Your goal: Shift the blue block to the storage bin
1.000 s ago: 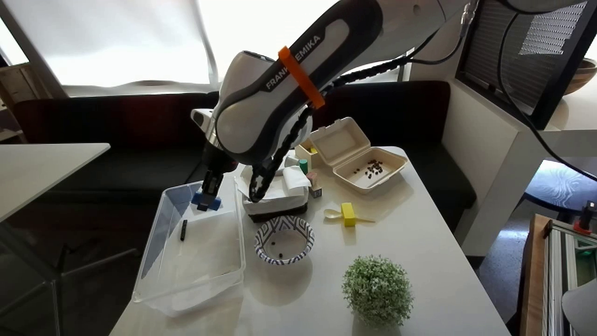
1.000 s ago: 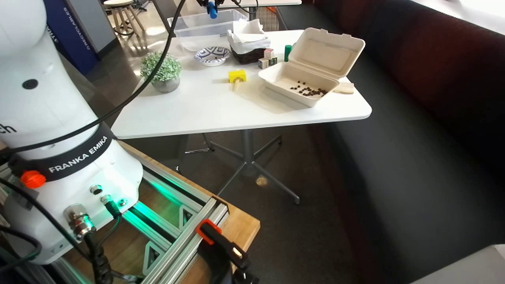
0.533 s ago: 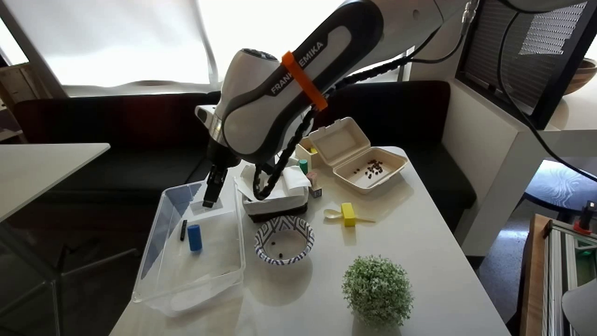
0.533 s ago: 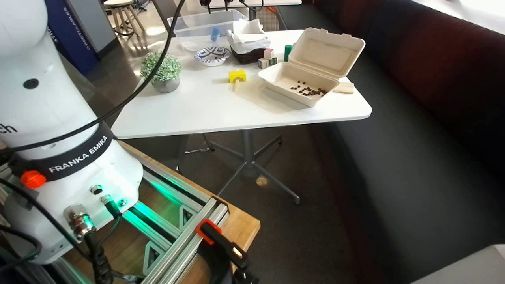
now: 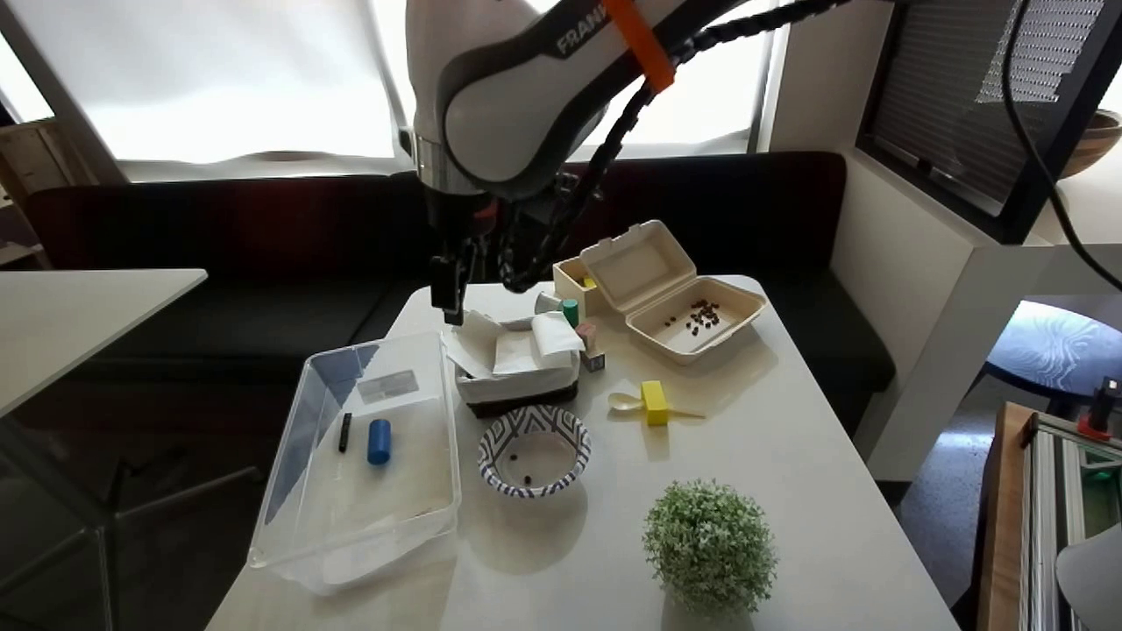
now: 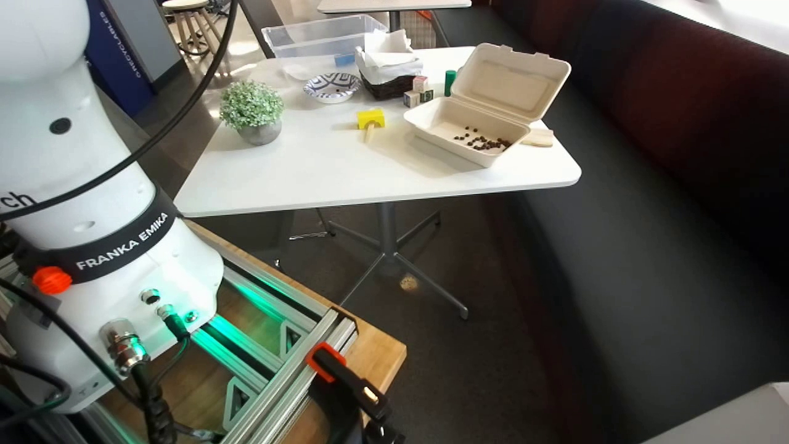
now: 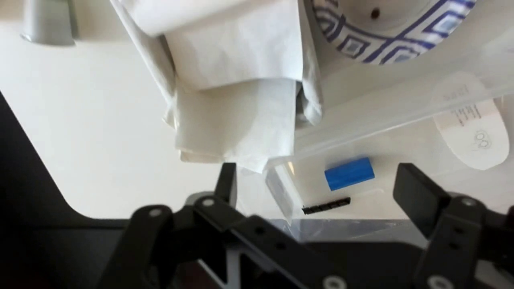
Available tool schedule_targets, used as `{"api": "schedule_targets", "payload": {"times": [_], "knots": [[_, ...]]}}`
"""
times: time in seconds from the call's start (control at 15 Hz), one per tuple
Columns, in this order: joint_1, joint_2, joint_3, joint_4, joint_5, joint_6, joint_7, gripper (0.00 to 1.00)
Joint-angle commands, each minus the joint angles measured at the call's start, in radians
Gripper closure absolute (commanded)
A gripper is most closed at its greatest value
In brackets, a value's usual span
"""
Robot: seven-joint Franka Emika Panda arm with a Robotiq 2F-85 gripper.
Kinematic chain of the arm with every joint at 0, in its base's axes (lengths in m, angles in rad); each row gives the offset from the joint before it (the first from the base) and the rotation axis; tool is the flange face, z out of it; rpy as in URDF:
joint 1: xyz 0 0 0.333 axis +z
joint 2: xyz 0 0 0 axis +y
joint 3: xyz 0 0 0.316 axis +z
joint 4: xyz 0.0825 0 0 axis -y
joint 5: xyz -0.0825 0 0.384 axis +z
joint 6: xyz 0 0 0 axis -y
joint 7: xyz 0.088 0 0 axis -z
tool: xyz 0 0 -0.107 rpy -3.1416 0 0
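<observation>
Block (image 5: 379,442), blue, lying on the floor of the clear bin (image 5: 368,506), just beside a black strip (image 5: 344,433). My end effector (image 7: 317,180) hangs above the table (image 5: 605,535), well apart from the block, its two fingers spread wide, as the wrist view shows. Next to the bin stand a bowl (image 5: 536,419) and a paper-lined basket (image 6: 388,90).

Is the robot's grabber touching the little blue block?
Apart. In an exterior view, the gripper hangs in the air while the blue block lies in the storage bin, and a clear gap shows between them.
</observation>
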Motion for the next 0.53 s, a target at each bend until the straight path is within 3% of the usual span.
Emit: {"api": "schedule_targets", "payload": {"times": [0.0,0.2,0.47], "knots": [[-0.006,-0.135,-0.031,-0.11,-0.029,-0.177,0.107,0.0],[-0.059,-0.193,-0.052,-0.166,0.012,-0.294,0.14,0.0],[-0.137,-0.255,-0.099,-0.258,0.061,-0.357,0.189,0.0]]}}
